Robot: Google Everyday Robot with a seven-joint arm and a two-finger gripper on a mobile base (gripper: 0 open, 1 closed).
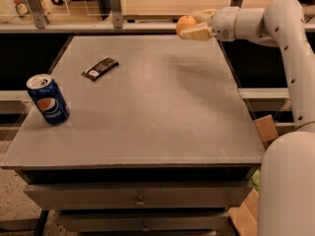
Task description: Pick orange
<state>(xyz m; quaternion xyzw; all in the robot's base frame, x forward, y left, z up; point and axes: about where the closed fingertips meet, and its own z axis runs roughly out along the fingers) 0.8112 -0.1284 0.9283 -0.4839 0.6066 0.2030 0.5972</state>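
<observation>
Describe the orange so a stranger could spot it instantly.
Find the grey table, then its far right corner, where the robot's gripper hangs above the surface. The orange is clamped in it: round and bright, unlike the blue can and flat dark packet further left.

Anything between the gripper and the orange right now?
Nothing visible: the gripper is shut on the small round orange fruit, above the grey table at its far right corner. The blue Pepsi can stands far off, at the left edge.

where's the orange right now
Upper right of the camera view: the orange is held in the end effector above the far right corner of the table, far from the soda can.
</observation>
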